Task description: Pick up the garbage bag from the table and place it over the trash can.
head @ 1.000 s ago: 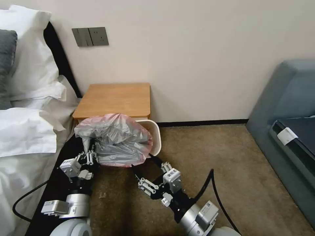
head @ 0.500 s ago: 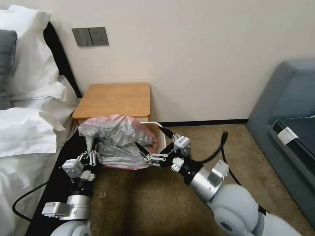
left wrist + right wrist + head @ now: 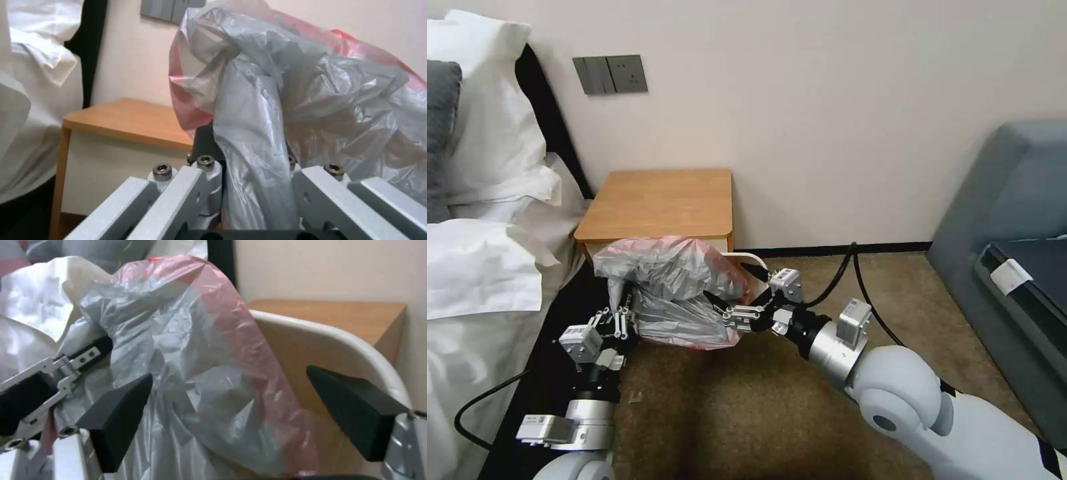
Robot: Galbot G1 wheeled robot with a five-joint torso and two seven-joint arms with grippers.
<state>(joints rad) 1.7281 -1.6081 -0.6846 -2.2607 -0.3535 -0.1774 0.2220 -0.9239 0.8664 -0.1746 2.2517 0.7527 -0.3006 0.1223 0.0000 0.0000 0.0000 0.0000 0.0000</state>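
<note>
Garbage bag [image 3: 677,293] bunched over the trash can [image 3: 755,261] on the carpet, in front of the nightstand [image 3: 660,203] front edge. Left pincer [image 3: 617,319] clamped on a gathered fold at bag's left side. Right pincer [image 3: 735,293] spread wide around bag's right edge, prob. at the can rim; gripping nothing.

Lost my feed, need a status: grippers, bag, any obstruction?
Left gripper shut on garbage bag. Right gripper open, jaws straddling bag at trash can rim. Bag bunched over can, not seated. Nothing blocking.
</note>
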